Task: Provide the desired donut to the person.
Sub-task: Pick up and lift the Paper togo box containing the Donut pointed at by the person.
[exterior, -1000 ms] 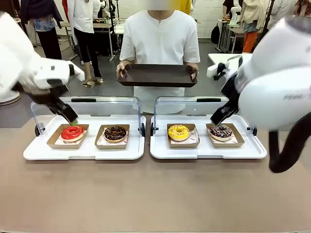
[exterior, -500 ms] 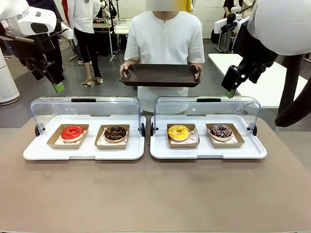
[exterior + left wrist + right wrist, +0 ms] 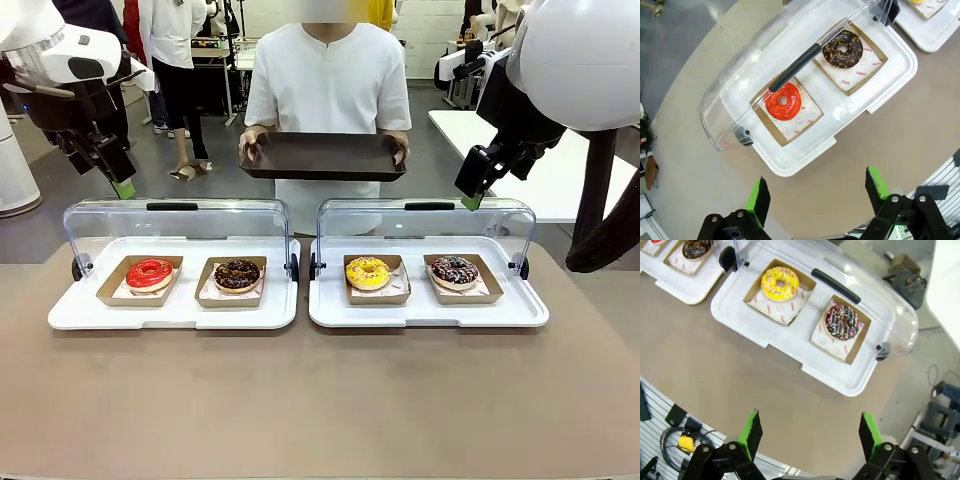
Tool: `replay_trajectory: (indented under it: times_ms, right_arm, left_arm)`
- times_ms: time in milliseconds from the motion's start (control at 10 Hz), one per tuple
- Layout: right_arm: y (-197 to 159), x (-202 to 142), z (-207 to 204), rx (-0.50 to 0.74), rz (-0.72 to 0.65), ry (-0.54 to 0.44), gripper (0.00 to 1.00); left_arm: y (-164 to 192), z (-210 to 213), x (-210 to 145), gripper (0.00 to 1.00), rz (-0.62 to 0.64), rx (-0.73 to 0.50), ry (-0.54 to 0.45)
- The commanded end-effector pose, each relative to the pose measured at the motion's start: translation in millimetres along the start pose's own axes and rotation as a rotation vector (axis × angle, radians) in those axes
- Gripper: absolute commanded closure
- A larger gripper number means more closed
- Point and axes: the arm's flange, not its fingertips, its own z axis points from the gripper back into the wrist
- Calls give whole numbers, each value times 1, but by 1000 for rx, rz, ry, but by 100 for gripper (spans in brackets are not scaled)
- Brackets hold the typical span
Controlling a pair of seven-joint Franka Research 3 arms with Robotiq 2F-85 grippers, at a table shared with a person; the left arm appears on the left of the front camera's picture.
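Four donuts lie in paper boxes across two white trays: a red one [image 3: 150,272] [image 3: 783,101], a chocolate one [image 3: 237,273] [image 3: 842,48], a yellow one [image 3: 367,271] [image 3: 780,284] and a dark sprinkled one [image 3: 455,269] [image 3: 842,322]. The person [image 3: 328,80] stands at the far side holding an empty dark brown tray [image 3: 322,156] with both hands. My left gripper [image 3: 120,185] [image 3: 817,192] hangs open high above the left tray. My right gripper [image 3: 470,198] [image 3: 809,429] hangs open high above the right tray. Neither holds anything.
Each white tray [image 3: 175,312] [image 3: 430,312] has a clear hinged lid [image 3: 175,222] [image 3: 425,222] raised at its back edge. Bare brown tabletop [image 3: 320,400] lies in front of the trays. A white table [image 3: 560,175] stands at the right, and other people stand farther back.
Both grippers rose from high above the outer donuts to well above the lids, then held almost still. The person keeps holding the tray.
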Motion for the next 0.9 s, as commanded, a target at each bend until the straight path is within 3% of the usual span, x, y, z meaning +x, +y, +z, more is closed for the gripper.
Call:
replay_trajectory:
  times_ms: [0,100,300,400,700,800]
  right_arm:
    - [-30,-6,3,249,131,0,0]
    - [-63,-15,6,430,206,-34,0]
    - [-122,-32,11,709,332,-146,0]
    - [-171,-40,4,811,362,-244,0]
    - [-262,-37,-32,971,311,-392,0]
    - [-276,-39,-39,969,317,-412,0]
  left_arm:
    - [30,-9,-1,0,-78,-165,17]
    - [53,-6,-11,0,-246,-295,-70]
    - [87,2,-26,0,-391,-508,-228]
    - [119,8,-40,0,-464,-615,-375]
    - [180,-2,-72,0,-557,-684,-625]
    - [199,-16,-84,0,-573,-684,-701]
